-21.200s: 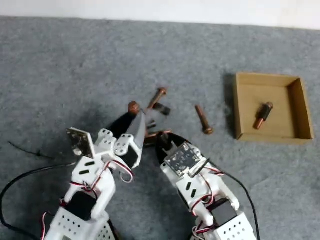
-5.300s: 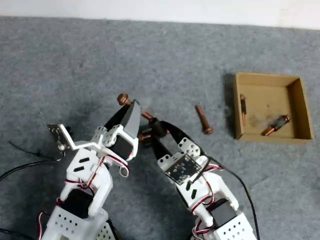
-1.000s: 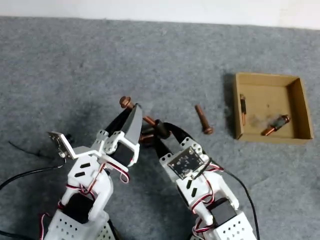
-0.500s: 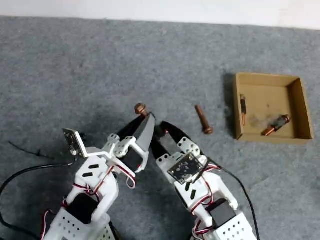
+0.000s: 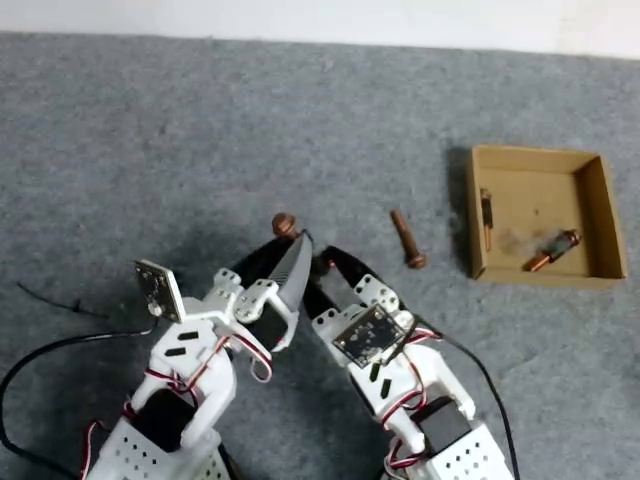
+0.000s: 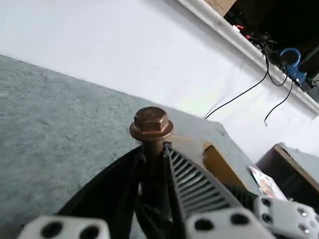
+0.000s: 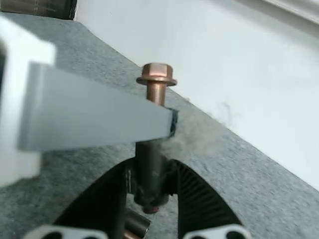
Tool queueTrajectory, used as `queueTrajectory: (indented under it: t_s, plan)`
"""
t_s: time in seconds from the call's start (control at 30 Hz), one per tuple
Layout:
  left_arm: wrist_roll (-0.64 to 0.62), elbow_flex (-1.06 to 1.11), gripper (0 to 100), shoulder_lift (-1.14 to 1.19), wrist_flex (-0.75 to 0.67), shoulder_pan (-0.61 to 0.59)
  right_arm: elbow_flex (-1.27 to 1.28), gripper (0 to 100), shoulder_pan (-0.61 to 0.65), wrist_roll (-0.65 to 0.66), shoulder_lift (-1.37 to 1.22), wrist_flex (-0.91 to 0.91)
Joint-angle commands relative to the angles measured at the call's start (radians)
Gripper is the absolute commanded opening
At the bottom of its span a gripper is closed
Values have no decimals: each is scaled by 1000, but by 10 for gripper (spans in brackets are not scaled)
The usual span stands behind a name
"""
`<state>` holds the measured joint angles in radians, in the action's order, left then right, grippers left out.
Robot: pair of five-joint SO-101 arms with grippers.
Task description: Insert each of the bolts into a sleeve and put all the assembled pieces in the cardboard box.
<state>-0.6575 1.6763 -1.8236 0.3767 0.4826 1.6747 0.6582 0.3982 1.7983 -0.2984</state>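
From above, the left pincer [image 5: 293,243] was seen near the middle of the grey carpet [image 5: 150,130], aimed toward 1 o'clock. The copper head of a bolt [image 5: 285,223] was poking out just past its tips at 11 o'clock. The right pincer [image 5: 322,266] was tucked in just beside it at 4 o'clock, the two sets of tips close together. What was gripped there could not be made out from that height.

That was settled by the wrist views. In the left wrist view the left pincer was opening around the bolt just under its hex head, the shaft loose between the two fingers. In the right wrist view the same bolt was shown with its shaft run down into a dark sleeve [image 7: 147,191]. The right pincer was clamped on that sleeve, one finger on each side. A pale finger of the left pincer was laid across the shaft between head and sleeve.

The wider table was given by the high view. A loose bolt [image 5: 407,238] was lying on the carpet at 3 o'clock from the pincers, well apart from them. Farther out at 3 o'clock the cardboard box [image 5: 520,275] was set. Inside it, a first assembled piece [image 5: 486,220] was laid along the 9 o'clock wall. A second assembled piece [image 5: 550,248] was lying slanted toward the box's 4 o'clock corner. A corner of that box was also caught behind the bolt in the left wrist view.
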Motion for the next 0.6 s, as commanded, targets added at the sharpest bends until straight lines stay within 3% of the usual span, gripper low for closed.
queueTrajectory:
  t_s: [0.0, 0.07, 0.17, 0.27, 0.43, 0.57]
  plan:
    - [11, 16, 235, 2, 58, 18, 93, 5, -25, 9, 5, 45]
    - [11, 16, 293, 2, 64, 10, 93, 5, -44, 6, 5, 45]
    - [12, 15, 301, 1, 64, -8, 93, 5, -79, 8, 10, 50]
    - [0, 15, 301, 1, 58, -94, 93, 5, -130, 5, 15, 62]
    - [-153, -27, 301, 1, 63, -286, 93, 5, -147, 3, 5, 71]
    - [-184, -22, 301, 4, 63, -355, 93, 5, -200, 3, 4, 67]
